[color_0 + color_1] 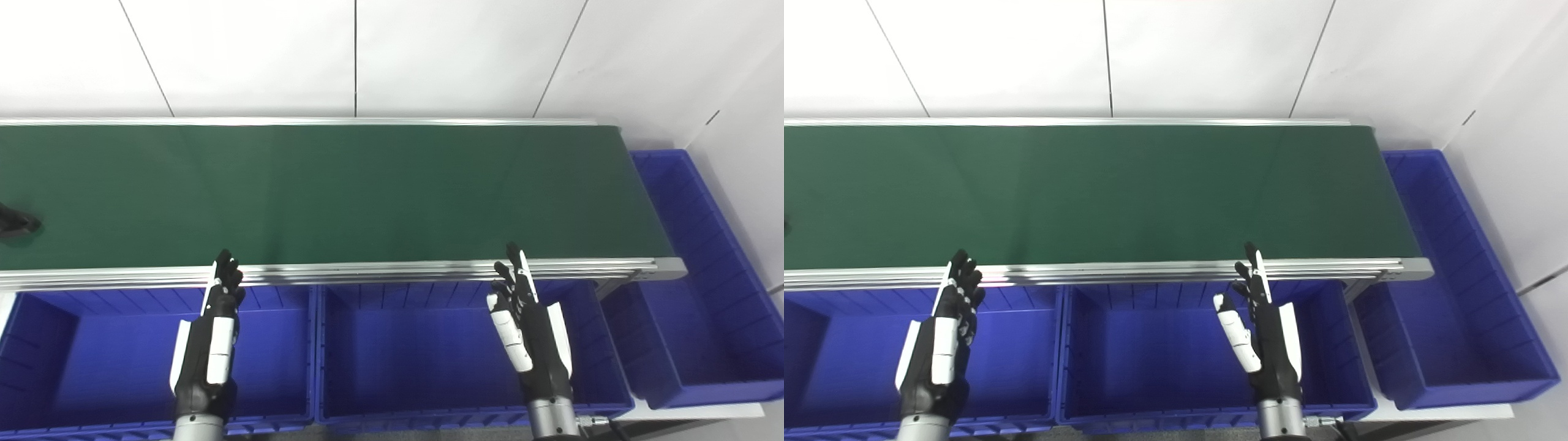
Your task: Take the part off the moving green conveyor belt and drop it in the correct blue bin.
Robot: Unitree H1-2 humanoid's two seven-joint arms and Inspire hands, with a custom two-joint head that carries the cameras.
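Observation:
A small black part (15, 223) lies on the green conveyor belt (343, 190) at the far left edge of the left eye view; it is cut off by the picture edge. My left hand (211, 334) is open and empty, held over the left blue bin (67, 367) with its fingertips near the belt's front rail. My right hand (530, 327) is open and empty, held over the middle blue bin (416, 355), fingertips at the rail. Both hands are far from the part.
A third blue bin (698, 288) stands past the belt's right end. An aluminium rail (367, 271) runs along the belt's front edge. A white panelled wall (355, 55) rises behind the belt.

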